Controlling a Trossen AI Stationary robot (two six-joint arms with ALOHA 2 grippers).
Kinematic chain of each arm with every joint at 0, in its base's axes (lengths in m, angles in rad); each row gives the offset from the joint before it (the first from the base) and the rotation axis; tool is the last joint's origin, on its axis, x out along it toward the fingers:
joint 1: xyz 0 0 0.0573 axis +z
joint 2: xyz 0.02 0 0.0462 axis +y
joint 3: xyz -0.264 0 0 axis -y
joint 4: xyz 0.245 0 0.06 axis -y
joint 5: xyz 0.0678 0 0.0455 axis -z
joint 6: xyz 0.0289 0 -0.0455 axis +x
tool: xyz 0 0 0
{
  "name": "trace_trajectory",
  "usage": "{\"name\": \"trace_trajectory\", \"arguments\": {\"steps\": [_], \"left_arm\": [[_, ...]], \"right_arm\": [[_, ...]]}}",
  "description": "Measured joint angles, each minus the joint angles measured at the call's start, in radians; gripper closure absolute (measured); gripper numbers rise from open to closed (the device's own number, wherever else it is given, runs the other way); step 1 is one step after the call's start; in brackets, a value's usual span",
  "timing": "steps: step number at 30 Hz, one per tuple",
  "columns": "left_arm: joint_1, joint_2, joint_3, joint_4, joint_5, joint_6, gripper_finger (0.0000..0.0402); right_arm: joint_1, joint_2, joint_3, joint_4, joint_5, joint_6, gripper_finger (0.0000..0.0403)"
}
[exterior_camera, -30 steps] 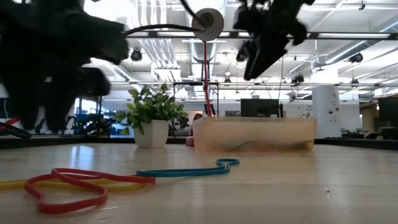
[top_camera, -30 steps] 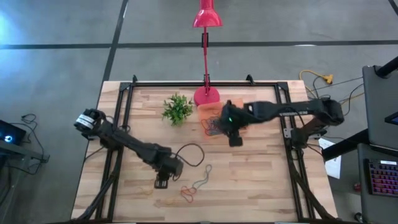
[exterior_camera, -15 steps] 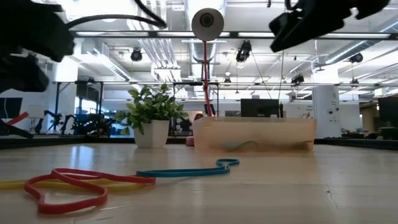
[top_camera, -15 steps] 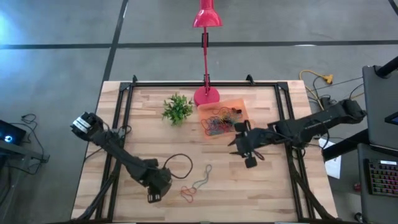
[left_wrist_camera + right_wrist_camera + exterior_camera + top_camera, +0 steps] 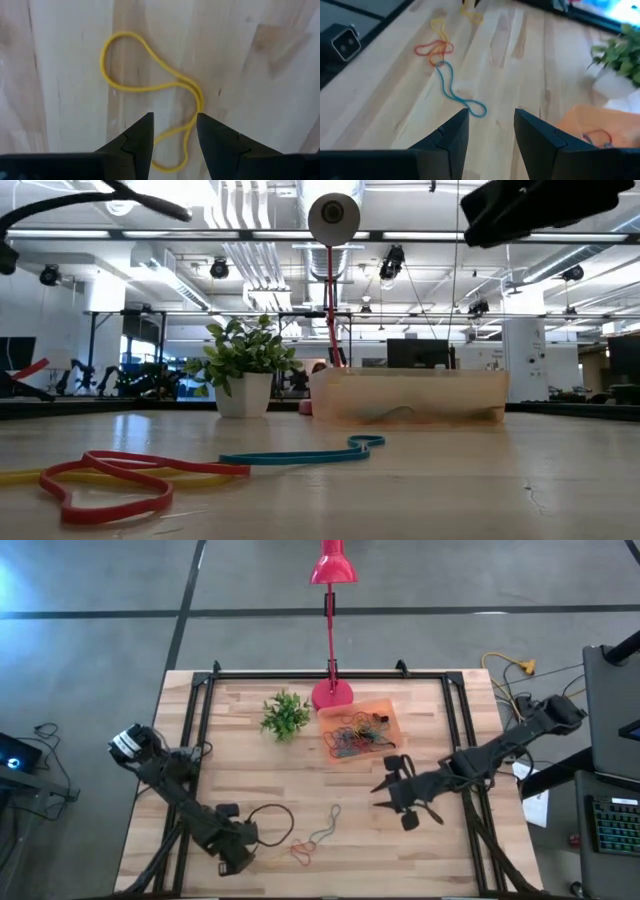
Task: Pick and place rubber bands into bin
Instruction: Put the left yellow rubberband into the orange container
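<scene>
The orange bin [image 5: 358, 732] sits near the far edge with a tangle of coloured rubber bands [image 5: 352, 736] inside. More rubber bands lie loose on the wood: a blue-green one [image 5: 325, 830], a red-orange one [image 5: 303, 852], and a yellow loop [image 5: 150, 85]. My left gripper [image 5: 232, 860] is open near the near edge, directly over the yellow loop, its fingers [image 5: 172, 127] pointing down at it. My right gripper [image 5: 397, 798] is open and empty, on the near-right side of the bin; its wrist view looks at the blue band [image 5: 455, 92] and the red and yellow ones [image 5: 435, 47].
A small green plant [image 5: 284, 715] and a pink lamp base [image 5: 332, 695] stand left of the bin. A black cable loop [image 5: 270, 825] trails from my left arm over the table. Bare wood lies between the loose bands and the bin [image 5: 405, 395].
My right gripper has moved away from above the bin toward the near-right of the table. My left gripper has travelled toward the near edge and a little left, ending over the yellow loop. The loose bands have stayed where they were.
</scene>
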Motion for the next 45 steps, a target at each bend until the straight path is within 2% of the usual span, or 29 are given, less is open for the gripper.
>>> {"name": "trace_trajectory", "arguments": {"steps": [7,18,24,31,35,38,41,45], "left_arm": [[-0.025,0.0,-0.047,0.069,0.027,-0.077,0.0268],[-0.028,-0.006,-0.117,0.284,0.001,-0.099,0.0268],[-0.029,-0.003,-0.124,0.293,-0.164,-0.095,0.0268],[-0.03,0.097,-0.129,0.307,-0.204,-0.095,0.0268],[-0.031,0.167,-0.122,0.346,-0.269,-0.094,0.0268],[-0.033,0.181,-0.122,0.361,-0.339,-0.093,0.0268],[-0.028,0.184,-0.125,0.392,-0.459,-0.09,0.0268],[-0.001,0.189,-0.129,0.382,-0.517,-0.068,0.0268]], "right_arm": [[0.085,0.0,0.0,0.011,0.11,0.018,0.0259],[0.097,0.0,0.0,0.009,0.134,0.045,0.0259],[0.097,0.0,0.0,0.009,0.134,0.045,0.0259],[0.097,0.002,0.0,0.009,0.137,0.044,0.0259],[0.097,0.002,-0.002,0.008,0.137,0.041,0.0259],[0.096,0.002,-0.002,0.009,0.137,0.04,0.0259],[0.096,0.002,-0.002,0.008,0.16,0.036,0.0259],[0.096,0.002,-0.002,0.009,0.186,0.031,0.0259]]}}
